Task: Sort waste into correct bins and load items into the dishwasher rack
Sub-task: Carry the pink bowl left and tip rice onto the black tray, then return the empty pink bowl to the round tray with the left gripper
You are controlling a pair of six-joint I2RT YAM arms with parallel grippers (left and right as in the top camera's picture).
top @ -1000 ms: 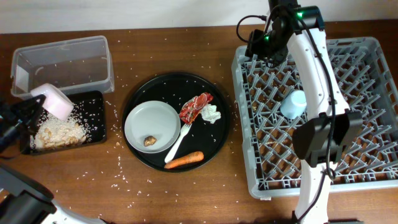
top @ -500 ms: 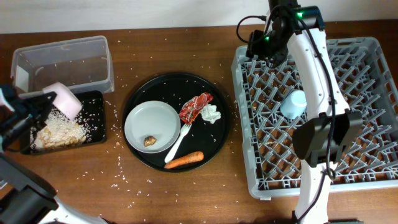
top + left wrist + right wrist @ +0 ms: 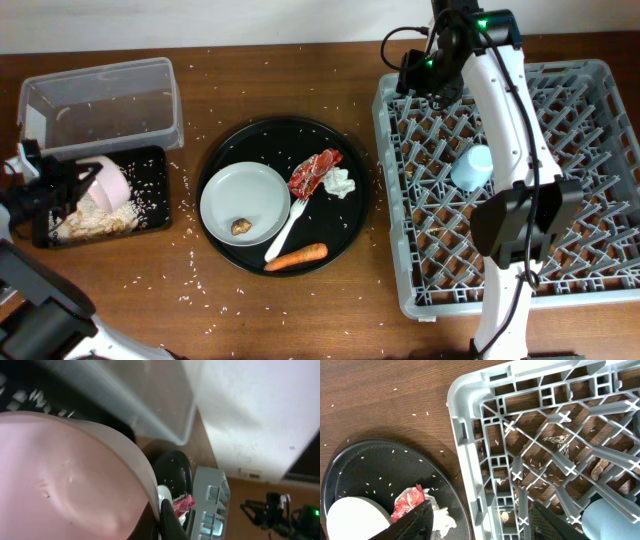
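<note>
Gripping the small pink bowl (image 3: 108,182) by its rim in the clamped left gripper (image 3: 80,182), tipped sideways to spill rice (image 3: 90,215) into the black tray (image 3: 155,198) just beneath. Hovering the right gripper (image 3: 415,75) over the dishwasher rack (image 3: 390,200) corner, jaws parted, empty, likely on standby.

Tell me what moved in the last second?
The left hand, shut on the small bowl, tipped the bowl and carried it a little toward the rice in the black tray. Nothing was grabbed or dropped. The right hand, open over the dishwasher rack, the blue cup, plate, fork and carrot stayed put.
</note>
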